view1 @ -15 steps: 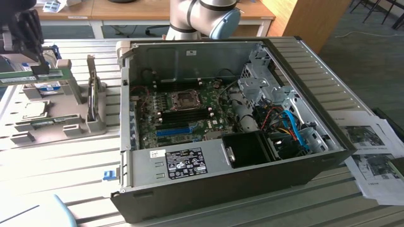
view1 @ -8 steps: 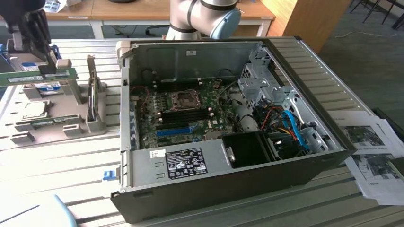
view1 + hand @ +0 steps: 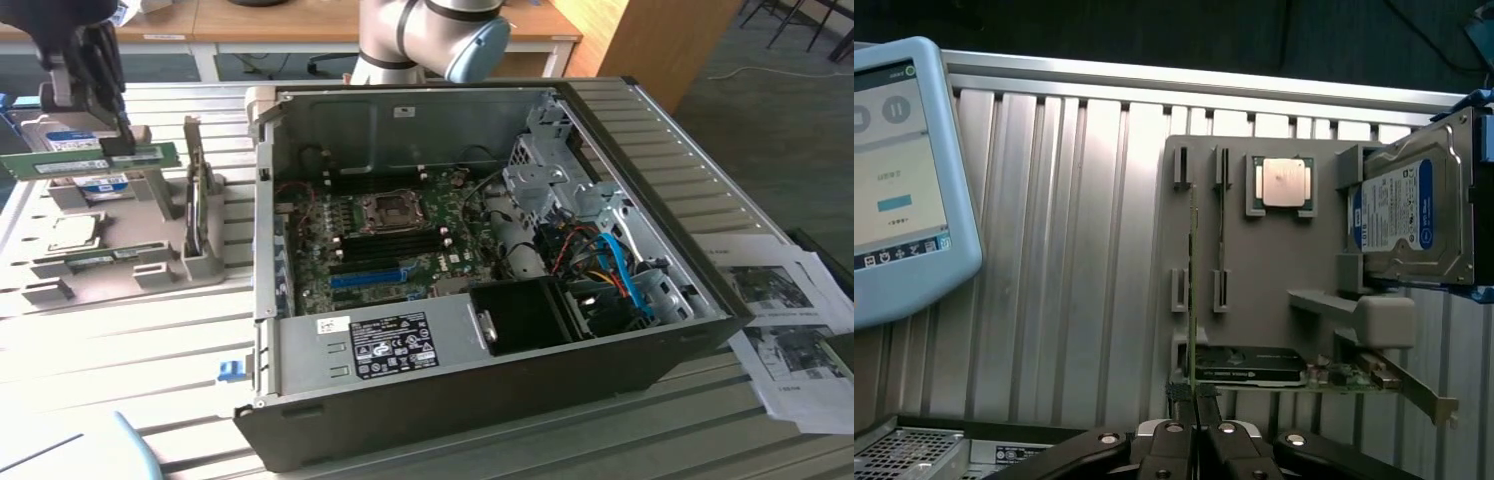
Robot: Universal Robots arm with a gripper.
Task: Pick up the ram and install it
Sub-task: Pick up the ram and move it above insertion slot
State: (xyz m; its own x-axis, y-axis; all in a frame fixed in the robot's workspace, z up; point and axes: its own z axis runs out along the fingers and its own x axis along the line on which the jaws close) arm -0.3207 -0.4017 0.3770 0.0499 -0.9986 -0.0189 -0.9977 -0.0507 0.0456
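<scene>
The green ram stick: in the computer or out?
Out. The gripper pinches the thin green ram stick over the grey plastic stand, beside the open black computer case.

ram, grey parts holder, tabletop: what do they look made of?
The ram: green circuit board, matte, with a pale label; likely fibreglass laminate. The grey parts holder: probably matte plastic, one even colour, no glare; possibly printed. The tabletop: ribbed silvery metal, likely aluminium, its slats reflecting bright light.
</scene>
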